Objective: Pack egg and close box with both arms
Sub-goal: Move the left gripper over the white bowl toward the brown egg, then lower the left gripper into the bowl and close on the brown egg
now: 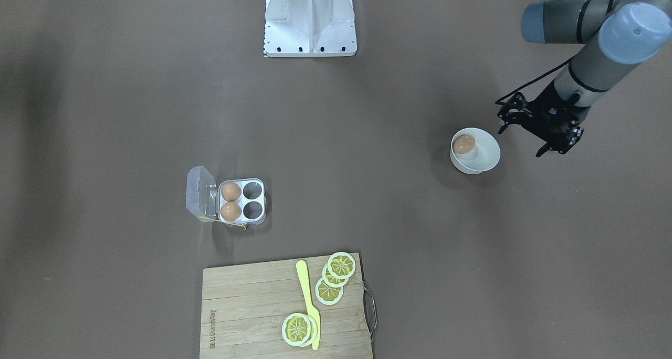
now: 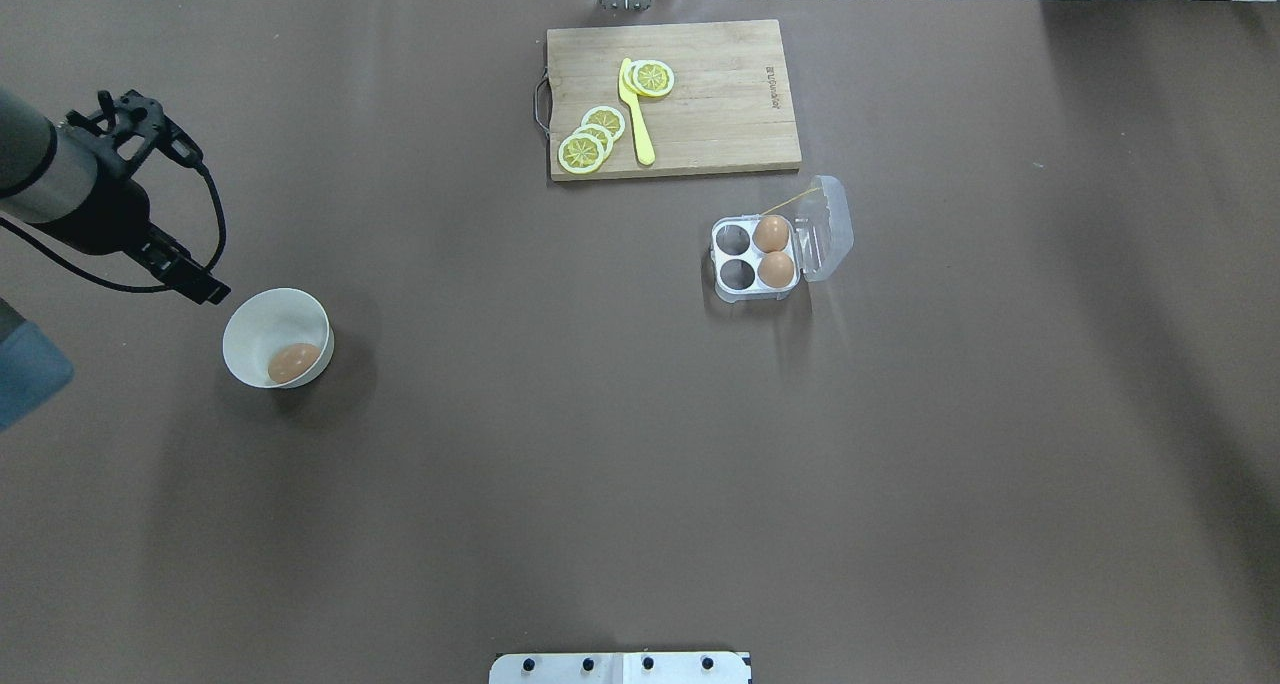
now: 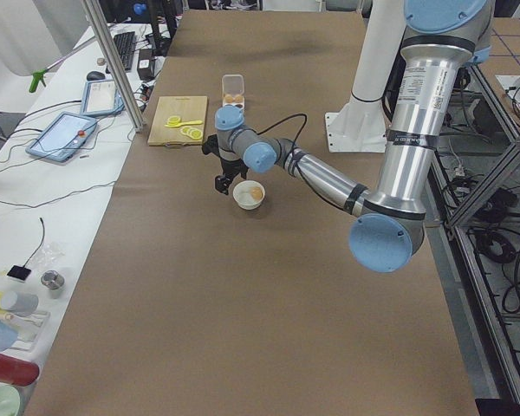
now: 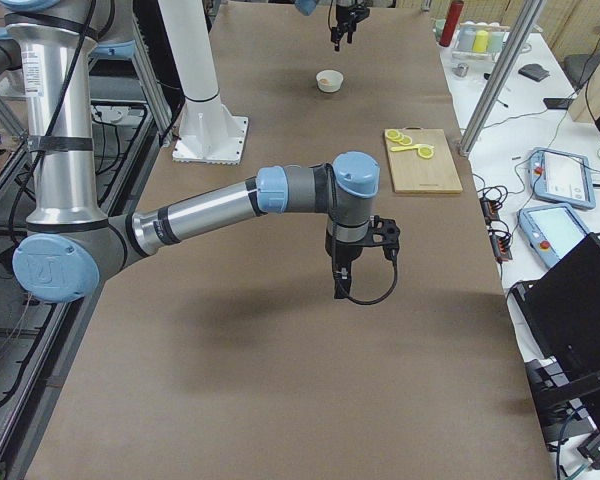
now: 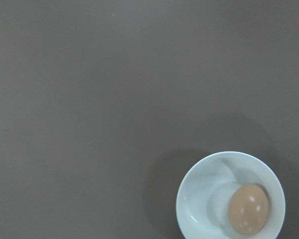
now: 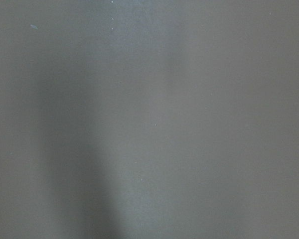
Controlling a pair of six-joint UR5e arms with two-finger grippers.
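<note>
One brown egg [image 1: 464, 144] lies in a white bowl [image 1: 488, 157]; it also shows in the overhead view [image 2: 294, 362] and the left wrist view [image 5: 247, 209]. The clear box [image 1: 252, 212] stands open, lid [image 1: 198, 196] tipped back. Two eggs [image 1: 230, 201] fill the cells nearest the lid and the other two cells are empty. A yellow string [image 1: 231, 223] hangs at its hinge. My left gripper [image 1: 521, 141] is open and empty, hovering just beside the bowl [image 2: 262, 314]. My right gripper [image 4: 340, 290] shows only in the right side view, far from the box; I cannot tell its state.
A wooden cutting board [image 1: 252, 306] with lemon slices [image 1: 336, 277] and a yellow knife [image 1: 310, 306] lies beyond the box. The white robot base [image 1: 310, 18] stands at the robot's edge. The right wrist view shows only brown table.
</note>
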